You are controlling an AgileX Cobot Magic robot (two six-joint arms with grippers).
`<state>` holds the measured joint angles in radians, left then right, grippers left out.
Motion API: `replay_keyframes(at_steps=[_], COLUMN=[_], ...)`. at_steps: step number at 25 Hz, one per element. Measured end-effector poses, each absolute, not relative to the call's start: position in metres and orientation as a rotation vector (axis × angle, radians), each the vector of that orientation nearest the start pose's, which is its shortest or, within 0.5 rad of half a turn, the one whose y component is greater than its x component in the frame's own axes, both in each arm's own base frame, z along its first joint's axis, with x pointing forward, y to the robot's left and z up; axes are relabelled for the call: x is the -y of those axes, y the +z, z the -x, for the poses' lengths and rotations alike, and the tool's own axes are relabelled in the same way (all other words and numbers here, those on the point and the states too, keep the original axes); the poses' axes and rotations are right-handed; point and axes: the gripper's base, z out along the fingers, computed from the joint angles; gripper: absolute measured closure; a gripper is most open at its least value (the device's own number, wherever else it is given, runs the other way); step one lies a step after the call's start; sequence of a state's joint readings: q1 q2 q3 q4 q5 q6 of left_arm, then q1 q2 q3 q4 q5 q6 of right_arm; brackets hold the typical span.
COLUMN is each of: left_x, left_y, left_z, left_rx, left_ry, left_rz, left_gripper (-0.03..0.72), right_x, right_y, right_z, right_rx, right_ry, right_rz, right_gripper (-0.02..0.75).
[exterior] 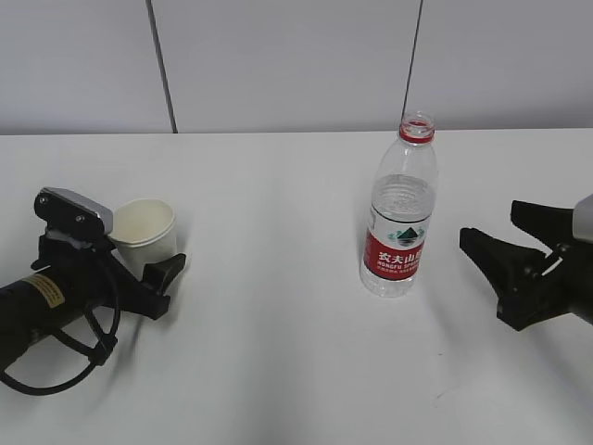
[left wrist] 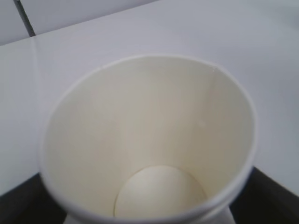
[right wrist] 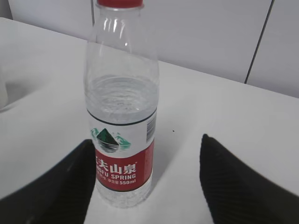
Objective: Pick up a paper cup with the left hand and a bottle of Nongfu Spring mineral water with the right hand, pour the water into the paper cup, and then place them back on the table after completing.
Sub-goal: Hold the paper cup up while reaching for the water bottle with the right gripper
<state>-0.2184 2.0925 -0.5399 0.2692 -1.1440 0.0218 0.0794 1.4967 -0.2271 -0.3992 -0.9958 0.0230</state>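
The white paper cup [exterior: 144, 230] stands upright and empty on the white table [exterior: 278, 362], between the jaws of my left hand [exterior: 148, 252]. In the left wrist view the cup [left wrist: 149, 140] fills the frame, with black jaws at both bottom corners; the left hand [left wrist: 149, 207] is open around it. The Nongfu Spring bottle [exterior: 398, 222], uncapped with a red label, stands upright mid-table, partly full of clear water [right wrist: 121, 95]. My right hand [exterior: 492, 224] is open, to the right of the bottle and apart from it. In the right wrist view the bottle [right wrist: 122, 154] stands just ahead of the right hand [right wrist: 147, 140], near its left jaw.
A grey panelled wall [exterior: 296, 65] runs behind the table's far edge. Bare tabletop lies between cup and bottle and in front of both.
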Motion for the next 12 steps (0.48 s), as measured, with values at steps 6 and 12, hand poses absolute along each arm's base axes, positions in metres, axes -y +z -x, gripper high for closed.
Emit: replay_keyframes(at_steps=[6,12], left_x=[0.089,0.090], left_y=[0.072,0.072], left_z=[-0.293,-0.293], left_rx=[-1.837,-1.834], left_ry=[-0.297,-0.306], left_rz=[-0.511,-0.527], left_gripper=[0.223,0.279], right_x=[-0.049,-0.053], right_y=[0.162,0.142], right_z=[-0.214,-0.220], right_rx=[-1.711,-1.739], right_ry=[0.229,0.290], right_rz=[0.505,0.508], right_gripper=[0.224,0.224])
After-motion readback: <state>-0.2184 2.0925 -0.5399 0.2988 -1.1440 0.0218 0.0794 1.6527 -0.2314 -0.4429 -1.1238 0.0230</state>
